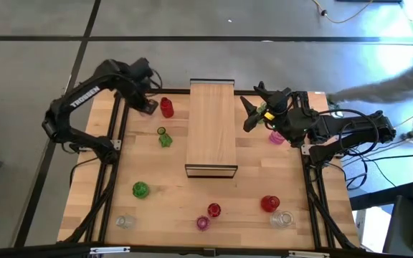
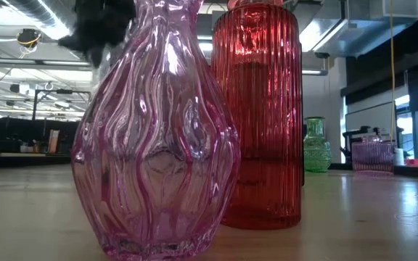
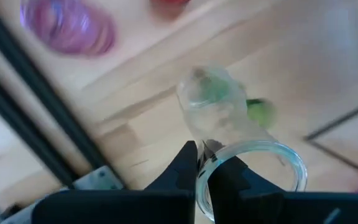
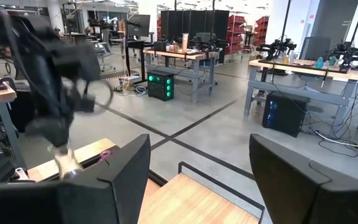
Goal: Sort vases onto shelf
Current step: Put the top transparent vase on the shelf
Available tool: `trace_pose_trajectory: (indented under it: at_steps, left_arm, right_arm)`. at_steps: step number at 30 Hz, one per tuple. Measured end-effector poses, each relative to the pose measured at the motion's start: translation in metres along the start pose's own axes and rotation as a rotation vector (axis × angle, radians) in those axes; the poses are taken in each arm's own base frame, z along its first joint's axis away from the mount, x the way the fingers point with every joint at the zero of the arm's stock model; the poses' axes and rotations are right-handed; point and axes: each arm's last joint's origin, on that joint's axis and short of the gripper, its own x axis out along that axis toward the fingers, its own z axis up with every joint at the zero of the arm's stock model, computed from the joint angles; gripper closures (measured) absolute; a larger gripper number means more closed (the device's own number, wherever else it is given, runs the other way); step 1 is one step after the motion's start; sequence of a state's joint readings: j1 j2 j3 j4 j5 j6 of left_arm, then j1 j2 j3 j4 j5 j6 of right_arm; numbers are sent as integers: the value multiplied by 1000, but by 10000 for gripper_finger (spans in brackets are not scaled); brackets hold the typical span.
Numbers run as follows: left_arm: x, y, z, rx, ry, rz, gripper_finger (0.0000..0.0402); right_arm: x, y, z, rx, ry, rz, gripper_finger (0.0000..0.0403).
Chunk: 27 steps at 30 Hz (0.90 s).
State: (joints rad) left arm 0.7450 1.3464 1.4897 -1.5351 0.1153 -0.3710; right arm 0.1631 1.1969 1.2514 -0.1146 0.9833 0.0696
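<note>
My left gripper is at the table's far-left part, beside a red vase, and is shut on a clear vase. My right gripper is open, raised to the right of the shelf's far end, with a pink vase nearby. The right wrist view shows its fingers spread beside the shelf. Several vases stand on their bases on the table: green, green, clear, red, pink, red, clear. My left gripper pinches the clear vase by the rim of its mouth, with one finger inside the opening and one outside. The vase's body points away from the fingers, tilted. Whether its base touches the table I cannot tell.
The low view is filled by a pink vase and a red ribbed vase, with a green one farther back. A person's blurred sleeve reaches in past the table's right edge. The shelf top is bare wood.
</note>
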Motion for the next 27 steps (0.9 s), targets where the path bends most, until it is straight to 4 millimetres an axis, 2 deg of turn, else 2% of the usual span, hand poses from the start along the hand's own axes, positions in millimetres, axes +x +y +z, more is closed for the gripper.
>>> trace_pose_trajectory:
  at_steps: [4,8,13,16,22,27]
  left_arm:
    - [-34,-14,6,34,-111,-60,391]
    - [-46,-37,24,90,-133,-76,391]
    - [-43,-70,57,206,-163,-72,391]
    - [-42,-82,76,251,-190,-76,391]
    - [-51,-90,98,315,-284,-55,391]
    - [-47,-91,102,354,-283,-40,391]
  right_arm:
    - [0,0,0,0,0,0,150]
    - [0,0,0,0,0,0,150]
    - [0,0,0,0,0,0,150]
    - [0,0,0,0,0,1,150]
    - [-2,-2,-5,23,43,2,150]
    - [-5,-6,-9,46,85,16,150]
